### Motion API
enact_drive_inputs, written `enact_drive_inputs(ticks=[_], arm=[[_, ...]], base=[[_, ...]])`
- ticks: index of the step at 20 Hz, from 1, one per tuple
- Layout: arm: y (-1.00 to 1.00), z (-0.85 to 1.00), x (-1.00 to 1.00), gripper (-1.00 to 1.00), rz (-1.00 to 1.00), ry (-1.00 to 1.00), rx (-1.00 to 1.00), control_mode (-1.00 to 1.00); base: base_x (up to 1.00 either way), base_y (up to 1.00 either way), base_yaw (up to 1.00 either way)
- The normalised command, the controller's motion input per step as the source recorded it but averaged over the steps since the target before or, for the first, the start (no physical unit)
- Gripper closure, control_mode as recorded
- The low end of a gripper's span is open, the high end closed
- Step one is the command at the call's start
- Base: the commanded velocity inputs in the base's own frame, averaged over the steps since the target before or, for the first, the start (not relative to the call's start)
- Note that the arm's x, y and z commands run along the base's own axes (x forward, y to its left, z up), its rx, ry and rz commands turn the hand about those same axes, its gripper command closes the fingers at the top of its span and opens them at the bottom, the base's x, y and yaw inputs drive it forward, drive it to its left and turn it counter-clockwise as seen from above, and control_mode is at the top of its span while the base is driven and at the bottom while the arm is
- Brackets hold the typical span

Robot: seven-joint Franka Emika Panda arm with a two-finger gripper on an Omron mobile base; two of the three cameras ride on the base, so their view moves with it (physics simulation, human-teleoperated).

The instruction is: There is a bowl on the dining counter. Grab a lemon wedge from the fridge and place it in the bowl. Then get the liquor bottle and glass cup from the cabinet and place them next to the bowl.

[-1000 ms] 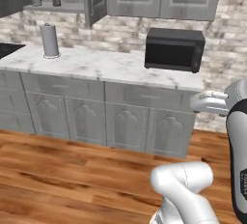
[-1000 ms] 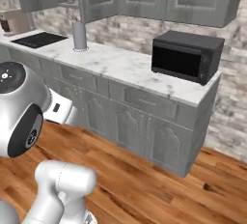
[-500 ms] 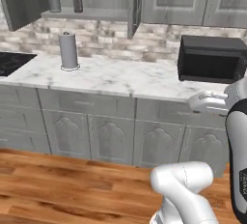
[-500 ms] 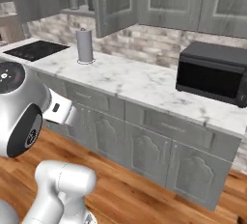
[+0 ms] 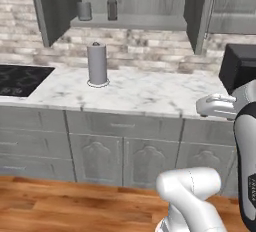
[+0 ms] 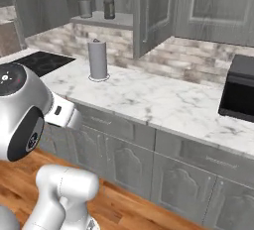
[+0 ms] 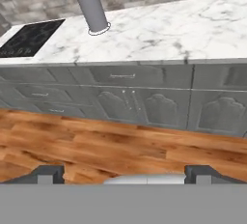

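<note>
Soft, even light is falling over the whole rendered kitchen, with no clear source showing. Ahead of the gripper, the marble counter is glowing pale without glare, and the paper towel roll is casting only a faint shadow. Everything is looking slightly soft and low in detail.

My marble counter carries a paper towel roll; the cabinet shelf carries liquor bottle and glass cup.

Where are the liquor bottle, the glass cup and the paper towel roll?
liquor bottle (image 5: 112, 6), left base view, on its body.
glass cup (image 5: 84, 11), left base view, on its side.
paper towel roll (image 5: 97, 64), left base view, on its side.
</note>
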Motion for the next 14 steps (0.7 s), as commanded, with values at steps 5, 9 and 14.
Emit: enact_drive_inputs(ticks=[5, 9, 14], arm=[[0.00, 0.00, 0.00, -1.00, 0.00, 0.00, 0.00, 1.00], [0.00, 0.00, 0.00, -1.00, 0.00, 0.00, 0.00, 1.00], [0.00, 0.00, 0.00, -1.00, 0.00, 0.00, 0.00, 1.00]], base=[[0.87, 0.86, -0.17], [0.90, 0.62, -0.27], [0.85, 0.20, -0.35]])
